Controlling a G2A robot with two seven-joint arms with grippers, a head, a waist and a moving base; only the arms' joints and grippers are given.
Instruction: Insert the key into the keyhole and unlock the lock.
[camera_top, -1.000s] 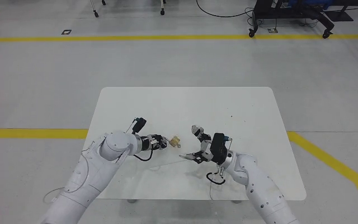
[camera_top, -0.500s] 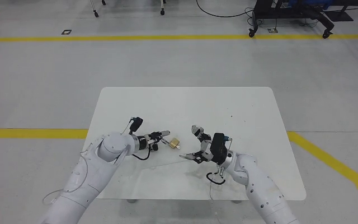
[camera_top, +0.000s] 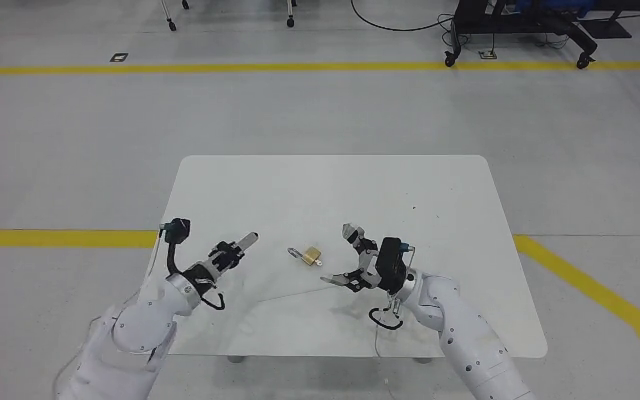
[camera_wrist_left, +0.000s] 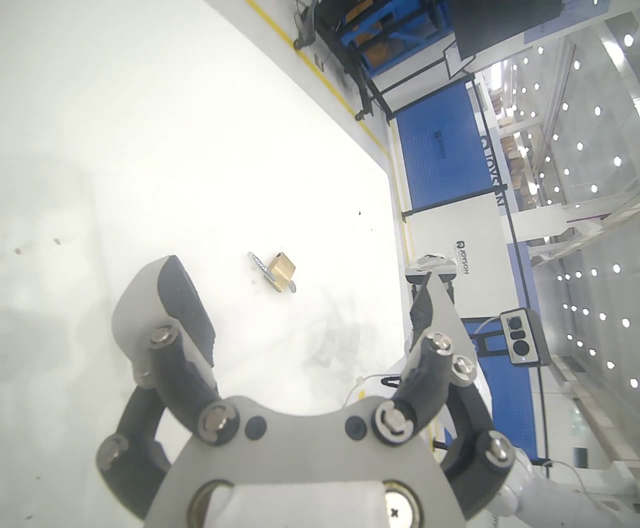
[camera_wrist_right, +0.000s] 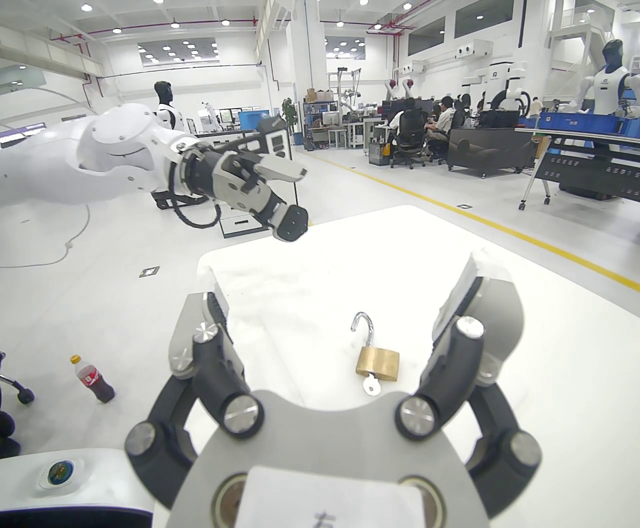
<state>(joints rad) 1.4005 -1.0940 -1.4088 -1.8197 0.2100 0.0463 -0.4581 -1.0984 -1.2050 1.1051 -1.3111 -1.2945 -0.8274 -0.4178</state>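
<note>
Lying mid-table: lock (camera_top: 311, 257), shackle open, key (camera_wrist_right: 371, 385) seated. Left gripper (camera_top: 245, 239) well left, right gripper (camera_top: 338, 257) just right, both spread empty. Looks small, stiff, slippery; I'd pinch the flat brass body.

Top view: camera mounted high above the arms, aimed steeply down. The whole surface (camera_top: 420, 190) is in frame from far off, with floor (camera_top: 300, 110) beyond it.

Left wrist view: camera sits just behind the left end effector (camera_wrist_left: 300, 287), looking out past it low across the surface, fairly near.

Right wrist view: camera sits just behind the right end effector (camera_wrist_right: 342, 287), facing the left end effector across the surface, close in.

Overlap: all three views take in the middle of the surface, where the lock (camera_top: 311, 257) lies.
</note>
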